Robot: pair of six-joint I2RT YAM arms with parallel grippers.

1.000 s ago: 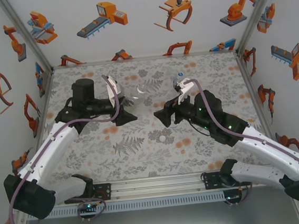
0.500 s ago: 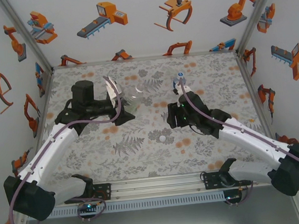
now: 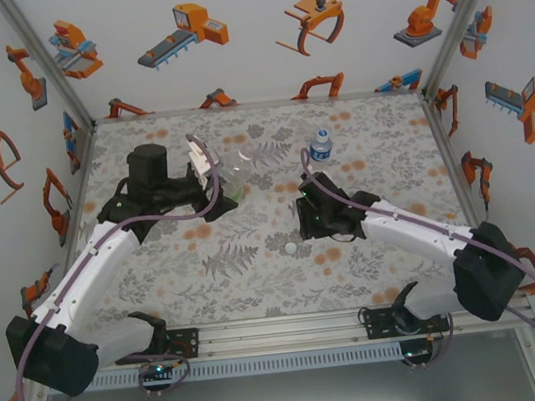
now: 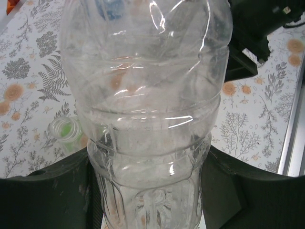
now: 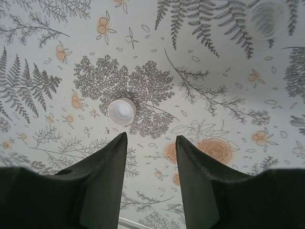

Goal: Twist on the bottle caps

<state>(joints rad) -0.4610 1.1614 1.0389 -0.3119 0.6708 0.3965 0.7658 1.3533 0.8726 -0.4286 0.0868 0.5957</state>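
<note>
Bottles first: the clear bottle fills the left wrist view, held low down by the left tool. It looks light, thin and squashy, so squeeze its ribbed part gently. The blue-label bottle stands upper middle in the top view. The white cap, tiny, hard and likely slippery, lies left of the middle on the worktop. The right tool, empty with its fingers a little apart, should pinch the cap's sides.

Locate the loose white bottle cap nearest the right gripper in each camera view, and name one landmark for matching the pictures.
Top external: the white bottle cap lies near the middle of the picture, just below and left of the right gripper.
Right wrist: the cap lies left of centre, just beyond the finger on the picture's left, not between the fingers.
Shared landmark: the right gripper, its jaws apart, close to the cap.
</note>
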